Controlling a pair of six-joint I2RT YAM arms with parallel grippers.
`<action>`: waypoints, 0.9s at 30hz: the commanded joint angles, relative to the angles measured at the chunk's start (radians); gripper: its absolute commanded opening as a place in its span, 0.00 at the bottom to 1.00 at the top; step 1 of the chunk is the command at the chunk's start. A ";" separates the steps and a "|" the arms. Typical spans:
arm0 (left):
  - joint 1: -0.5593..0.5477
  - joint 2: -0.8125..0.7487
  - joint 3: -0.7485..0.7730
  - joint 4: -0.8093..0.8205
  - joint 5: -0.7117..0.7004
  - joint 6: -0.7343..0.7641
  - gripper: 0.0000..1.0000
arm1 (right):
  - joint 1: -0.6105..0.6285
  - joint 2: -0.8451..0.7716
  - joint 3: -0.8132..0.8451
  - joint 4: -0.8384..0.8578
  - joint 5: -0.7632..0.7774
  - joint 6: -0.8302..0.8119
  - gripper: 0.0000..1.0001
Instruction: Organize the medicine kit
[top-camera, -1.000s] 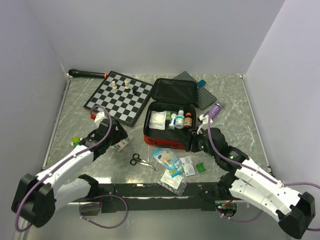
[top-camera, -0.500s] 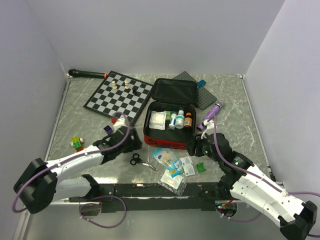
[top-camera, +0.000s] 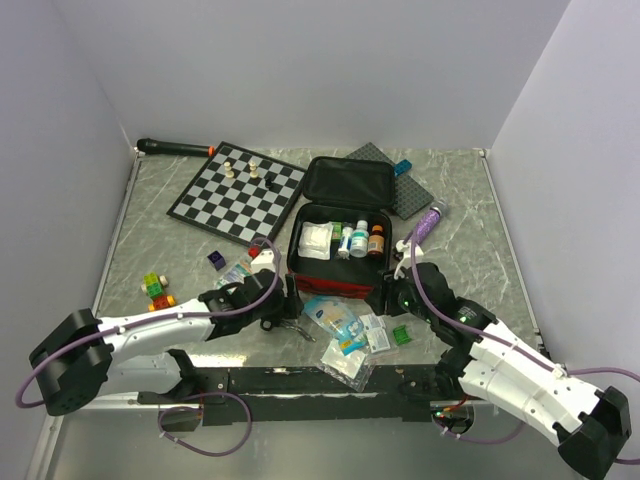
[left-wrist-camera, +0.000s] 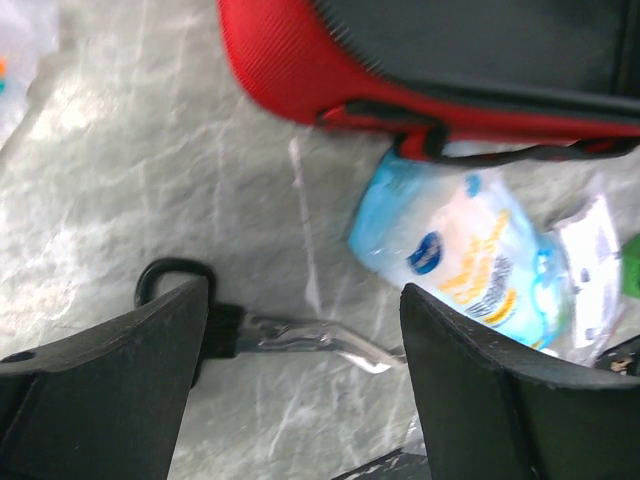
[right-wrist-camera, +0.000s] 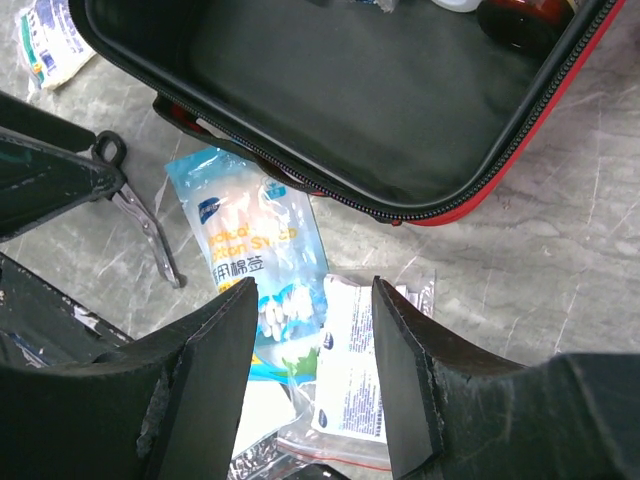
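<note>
One medicine kit (top-camera: 330, 279) lies open mid-worktop (top-camera: 470, 200): red fabric shell, black lining, lid flipped to the far side. Inside are one white packet (top-camera: 317, 237) and one amber bottle (top-camera: 376, 241). One pair of scissors (left-wrist-camera: 290, 338) lies near-left of it, between the wide-spread, empty left fingers (left-wrist-camera: 110, 380). The right fingers (right-wrist-camera: 200, 380), moderately apart and empty, hover over one blue packet (right-wrist-camera: 250, 260).

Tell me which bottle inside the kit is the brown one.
The brown bottle at the right end of the row inside the red kit; the bottles to its left are white.
</note>
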 joint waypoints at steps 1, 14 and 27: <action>-0.009 -0.050 -0.049 -0.003 0.000 -0.051 0.82 | 0.007 -0.003 0.025 0.002 0.022 -0.001 0.56; -0.009 -0.154 -0.106 0.063 -0.041 -0.059 0.83 | 0.094 0.138 0.075 0.003 -0.068 -0.071 0.56; -0.007 -0.287 -0.161 0.003 -0.132 -0.103 0.85 | 0.355 0.561 0.279 -0.023 0.082 -0.143 0.57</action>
